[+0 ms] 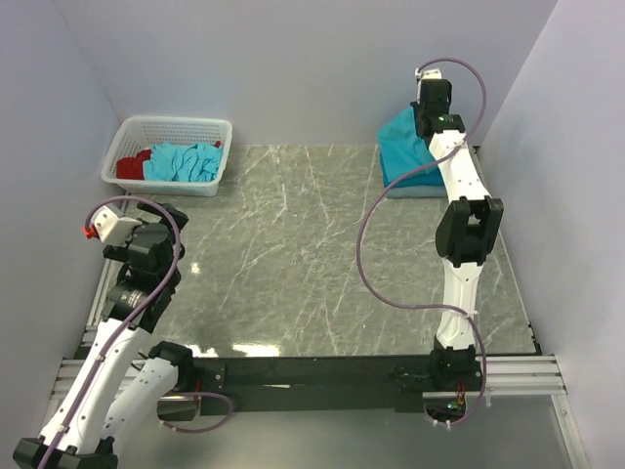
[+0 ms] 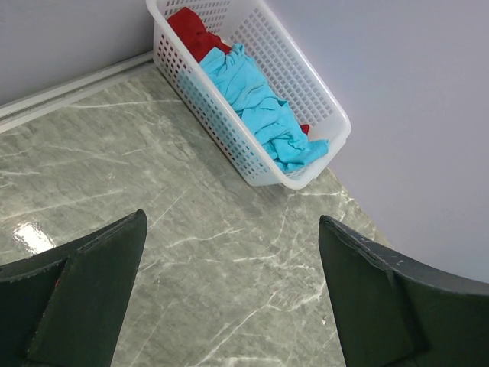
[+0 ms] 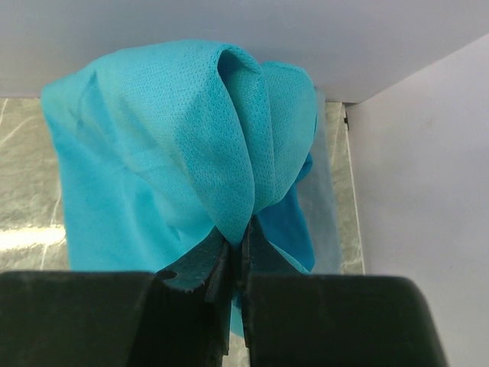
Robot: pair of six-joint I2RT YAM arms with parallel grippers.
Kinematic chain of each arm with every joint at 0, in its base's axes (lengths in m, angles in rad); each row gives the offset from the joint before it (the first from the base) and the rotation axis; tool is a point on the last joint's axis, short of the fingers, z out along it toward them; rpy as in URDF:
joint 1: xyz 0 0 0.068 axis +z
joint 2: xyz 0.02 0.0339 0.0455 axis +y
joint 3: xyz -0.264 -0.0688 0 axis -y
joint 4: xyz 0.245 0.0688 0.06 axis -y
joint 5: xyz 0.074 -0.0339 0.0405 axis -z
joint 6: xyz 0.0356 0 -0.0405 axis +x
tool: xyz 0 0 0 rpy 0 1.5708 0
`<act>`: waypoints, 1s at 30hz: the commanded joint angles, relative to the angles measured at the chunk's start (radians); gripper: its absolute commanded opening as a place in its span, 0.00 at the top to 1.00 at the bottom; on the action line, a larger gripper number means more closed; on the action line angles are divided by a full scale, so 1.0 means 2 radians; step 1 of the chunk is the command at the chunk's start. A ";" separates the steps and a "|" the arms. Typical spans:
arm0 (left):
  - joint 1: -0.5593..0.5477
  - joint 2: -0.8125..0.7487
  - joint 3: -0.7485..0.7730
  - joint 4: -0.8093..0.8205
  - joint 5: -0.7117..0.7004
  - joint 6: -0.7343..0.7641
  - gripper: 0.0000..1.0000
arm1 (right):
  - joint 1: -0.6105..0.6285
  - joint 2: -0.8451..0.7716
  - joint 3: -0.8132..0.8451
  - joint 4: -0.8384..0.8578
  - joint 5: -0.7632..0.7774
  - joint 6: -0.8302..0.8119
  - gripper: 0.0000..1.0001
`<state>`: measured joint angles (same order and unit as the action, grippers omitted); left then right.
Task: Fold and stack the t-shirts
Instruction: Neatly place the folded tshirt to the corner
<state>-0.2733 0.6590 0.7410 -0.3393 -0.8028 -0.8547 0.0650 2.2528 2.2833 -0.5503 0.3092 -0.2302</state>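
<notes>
A turquoise t-shirt (image 1: 398, 147) hangs at the far right corner of the table, pinched by my right gripper (image 1: 422, 122). In the right wrist view the gripper (image 3: 243, 243) is shut on a fold of this t-shirt (image 3: 176, 145), which drapes down over more blue cloth below. Another crumpled turquoise t-shirt (image 1: 183, 161) lies in the white lattice basket (image 1: 223, 132); it also shows in the left wrist view (image 2: 260, 115). My left gripper (image 2: 229, 298) is open and empty above bare table at the left, its dark fingers (image 2: 84, 290) wide apart.
The basket (image 2: 229, 138) stands at the far left corner against the wall and also holds a red cloth (image 1: 132, 164). A pale folded cloth (image 1: 422, 189) lies under the hanging shirt at the far right. Grey walls enclose the marbled table (image 1: 312, 254) on three sides.
</notes>
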 commanded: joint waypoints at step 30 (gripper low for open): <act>0.002 0.045 0.052 0.006 -0.006 0.002 0.01 | -0.047 -0.013 -0.048 0.072 0.043 0.093 0.00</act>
<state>-0.2733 0.7544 0.8066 -0.3260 -0.8028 -0.8547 -0.0288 2.3344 2.2227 -0.4625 0.3588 -0.0921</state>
